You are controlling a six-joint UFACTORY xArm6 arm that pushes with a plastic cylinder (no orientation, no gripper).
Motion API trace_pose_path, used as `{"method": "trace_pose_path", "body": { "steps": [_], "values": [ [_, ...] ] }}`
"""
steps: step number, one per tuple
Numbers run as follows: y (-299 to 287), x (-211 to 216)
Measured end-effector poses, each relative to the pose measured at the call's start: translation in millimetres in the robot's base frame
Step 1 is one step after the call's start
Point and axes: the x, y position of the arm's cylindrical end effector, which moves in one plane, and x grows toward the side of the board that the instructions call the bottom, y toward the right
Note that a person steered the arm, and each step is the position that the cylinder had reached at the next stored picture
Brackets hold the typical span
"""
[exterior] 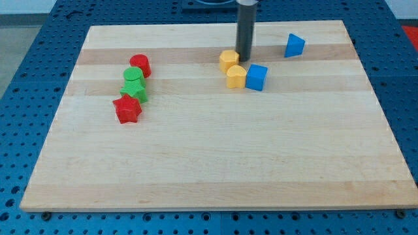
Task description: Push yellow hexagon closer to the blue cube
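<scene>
My tip (pixel 244 59) stands at the view's top centre, touching or just right of a yellow block (pixel 228 61). A second yellow block (pixel 236 76), which looks heart-shaped, lies just below it and touches the blue cube (pixel 257 77) on its right. The tip is just above that pair, close to both. The upper yellow block is the hexagon.
A blue triangular block (pixel 294 46) lies at the top right. At the left sit a red cylinder (pixel 140 65), two green blocks (pixel 134 76) (pixel 134 90) and a red star (pixel 127 109) in a line. The wooden board (pixel 215 170) rests on a blue perforated table.
</scene>
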Motion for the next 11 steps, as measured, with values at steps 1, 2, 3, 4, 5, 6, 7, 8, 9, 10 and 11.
{"method": "trace_pose_path", "body": {
  "steps": [1, 2, 3, 4, 5, 6, 7, 8, 9, 10, 11],
  "values": [
    [-16.6, -11.3],
    [-32.0, -30.3],
    [-77.3, -31.6],
    [-111.2, -24.8],
    [-112.8, -14.0],
    [-110.4, -3.3],
    [-105.3, 8.4],
    [-92.3, 11.0],
    [-65.7, 10.9],
    [-37.6, 10.9],
    [-10.4, 10.9]
  ]
}}
